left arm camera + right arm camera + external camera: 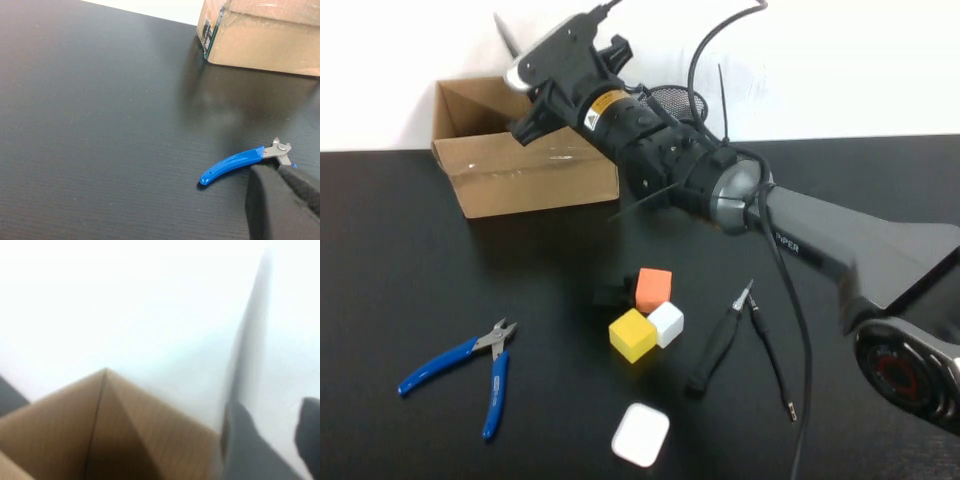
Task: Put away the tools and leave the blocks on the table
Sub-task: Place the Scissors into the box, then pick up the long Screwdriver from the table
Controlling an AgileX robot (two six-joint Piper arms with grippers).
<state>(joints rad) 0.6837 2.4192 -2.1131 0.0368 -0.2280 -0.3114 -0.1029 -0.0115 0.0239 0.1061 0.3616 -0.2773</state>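
Observation:
My right gripper [520, 78] hangs over the open cardboard box [520, 165], and its fingers stand apart [274, 410]. A steel scissors blade [250, 340] lies blurred along one finger and sticks up past the gripper [506, 35]; the handles are hidden. The blue-handled pliers [470, 370] lie at the table's front left. My left gripper [277, 172] is shut and empty well above the table. The black screwdriver [720, 345] and the thin rod [772, 365] lie right of the orange [653, 287], yellow [632, 334] and white [667, 323] cubes.
A white rounded-square case [640, 434] lies near the front edge. A small black piece [608, 293] sits left of the orange cube. A black mesh basket [680, 100] stands behind the right arm. The box shows in both wrist views [265, 35] [100, 430].

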